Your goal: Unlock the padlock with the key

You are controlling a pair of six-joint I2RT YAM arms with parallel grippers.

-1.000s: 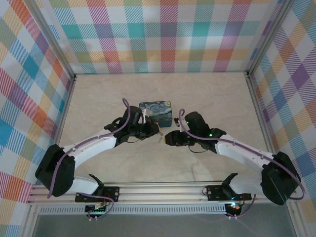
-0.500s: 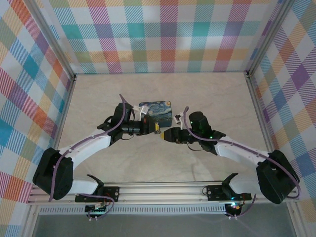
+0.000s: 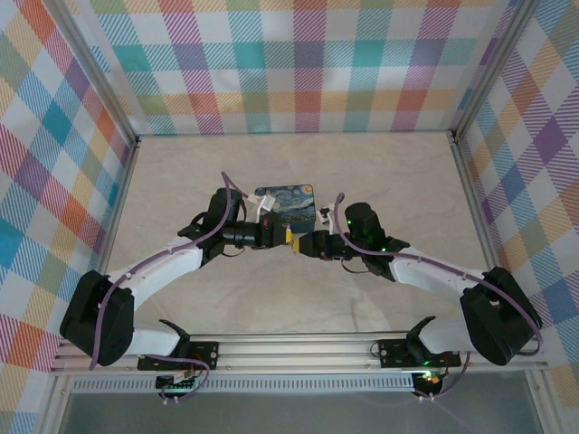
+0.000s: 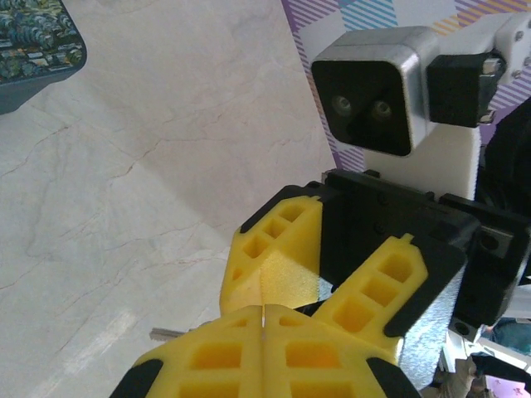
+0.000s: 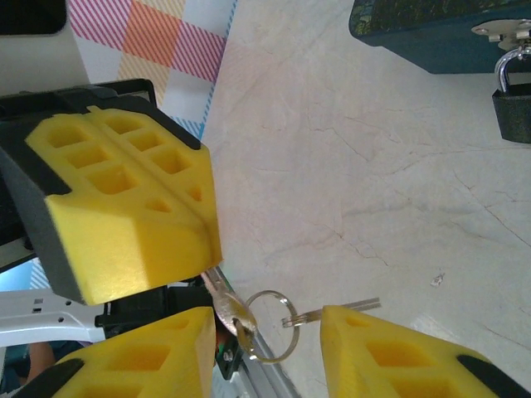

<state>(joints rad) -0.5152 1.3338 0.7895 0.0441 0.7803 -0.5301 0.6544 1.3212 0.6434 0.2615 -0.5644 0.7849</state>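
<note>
Main risk: a fumbled handover. The key pokes out from under the tips of the left gripper, whose yellow fingers are pressed together, apparently pinching it. A ring and a second key dangle loose below those tips. The right gripper has its fingers spread on either side of the ring. If they close on the ring rather than the blade, the key could twist or drop to the table.

From above, both arms reach inward, fingertips meeting nose to nose just in front of the box. The padlock hangs from the box's hasp, well beyond the right fingers and apart from both grippers.
</note>
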